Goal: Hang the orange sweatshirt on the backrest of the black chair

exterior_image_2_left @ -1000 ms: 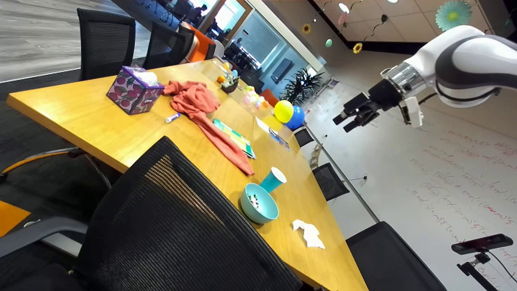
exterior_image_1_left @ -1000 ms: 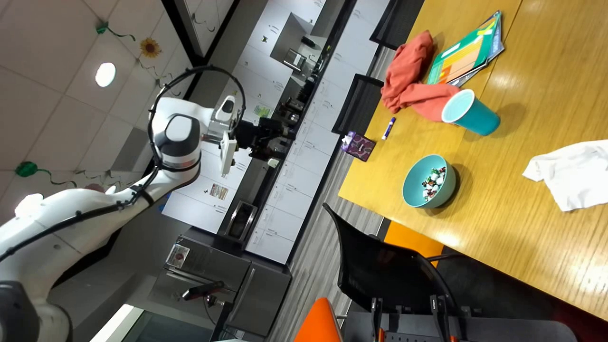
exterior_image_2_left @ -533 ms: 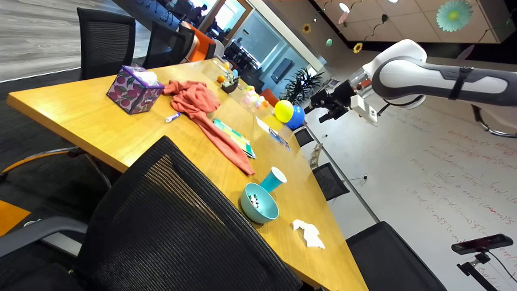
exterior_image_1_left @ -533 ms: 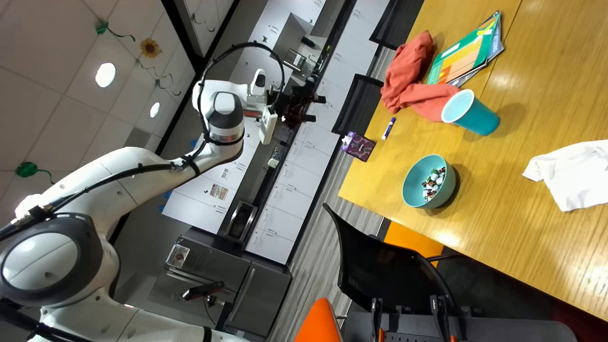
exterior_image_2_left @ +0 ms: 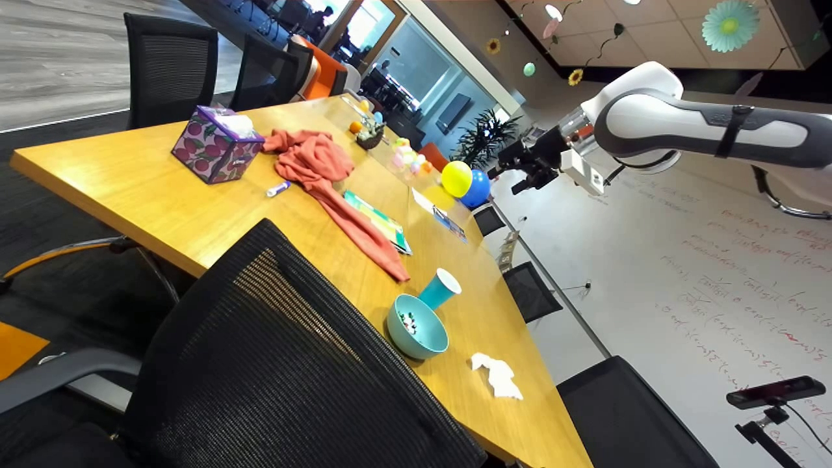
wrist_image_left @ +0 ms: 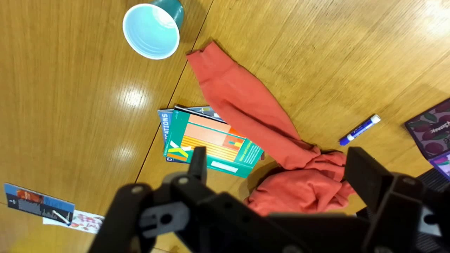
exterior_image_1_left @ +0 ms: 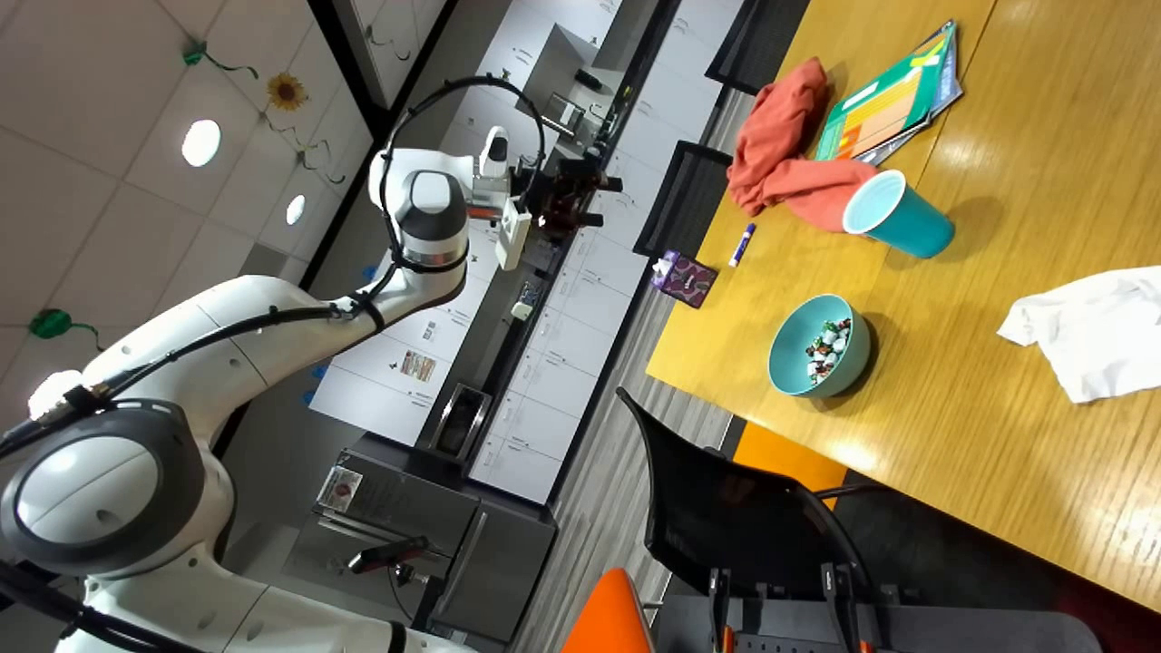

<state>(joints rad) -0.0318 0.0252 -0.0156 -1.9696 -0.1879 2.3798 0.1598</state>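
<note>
Wood-grained bench [exterior_image_1_left: 980,453], shown with white cabinets [exterior_image_1_left: 553,381] beyond. Above it, at the tip of the white and grey arm [exterior_image_2_left: 689,130], hangs the end effector [wrist_image_left: 277,163], its two fingers [wrist_image_left: 367,175] standing wide apart. Orange sweatshirt [wrist_image_left: 253,112]: lies on the bench below, its bunched part framed between the fingers in the wrist view, one sleeve stretched over an edge of the green booklet [wrist_image_left: 211,144]. Just beside the garment lies a blue-and-white marker [wrist_image_left: 360,130], with a tissue box [wrist_image_left: 434,130] printed with cherries near it. Close to the cuff, but not touching it, stands a teal cup [wrist_image_left: 153,31]. Beyond the booklet, in the wrist view, a blue and dark magazine [wrist_image_left: 38,203] lies partly over a patterned sheet [wrist_image_left: 86,222]. Farther out, in both exterior views, come a teal bowl [exterior_image_1_left: 821,346] containing small white, red and green pieces [exterior_image_1_left: 828,349], and a crumpled white sheet [exterior_image_1_left: 1102,336], cloth or tissue. Black chair [exterior_image_2_left: 227,377]: placed at the bench edge near the bowl, its mesh backrest [exterior_image_2_left: 286,377] apart from the sweatshirt. Outermost, in an exterior view, are further black chairs [exterior_image_2_left: 172,65], a yellow balloon [exterior_image_2_left: 457,179] beside a blue balloon [exterior_image_2_left: 480,192], and a white wall [exterior_image_2_left: 767,260] bearing red handwriting.
</note>
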